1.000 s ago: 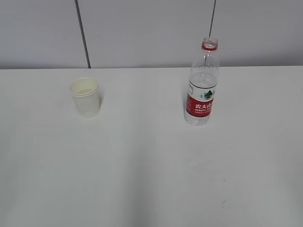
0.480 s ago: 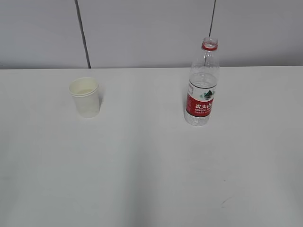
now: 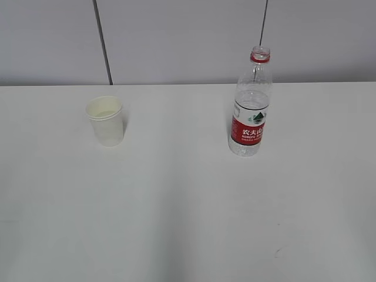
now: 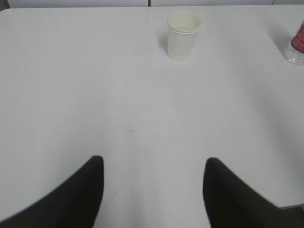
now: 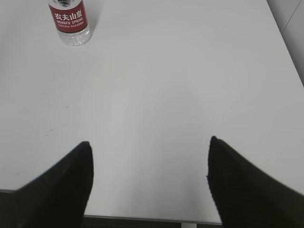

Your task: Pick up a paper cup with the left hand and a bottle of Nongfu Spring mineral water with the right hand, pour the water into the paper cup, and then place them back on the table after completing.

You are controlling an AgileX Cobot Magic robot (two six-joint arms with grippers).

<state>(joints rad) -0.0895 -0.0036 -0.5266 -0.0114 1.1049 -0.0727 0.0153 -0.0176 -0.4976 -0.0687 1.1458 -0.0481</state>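
A white paper cup (image 3: 106, 121) stands upright on the white table (image 3: 176, 205), left of centre; it shows far ahead in the left wrist view (image 4: 183, 35). The clear uncapped Nongfu Spring bottle (image 3: 251, 111) with a red label and red neck ring stands upright to the right, with clear water in its lower part; its base shows in the right wrist view (image 5: 69, 21) and at the left wrist view's right edge (image 4: 295, 46). My left gripper (image 4: 154, 164) is open and empty over the table's near part. My right gripper (image 5: 149, 145) is open and empty near the front edge. Neither arm shows in the exterior view.
A grey panelled wall (image 3: 188, 41) rises behind the table's back edge. The table's front edge (image 5: 142, 218) lies just below my right gripper, and its right edge (image 5: 285, 52) runs along that view's right side. A small dark scratch (image 3: 277, 252) marks the tabletop.
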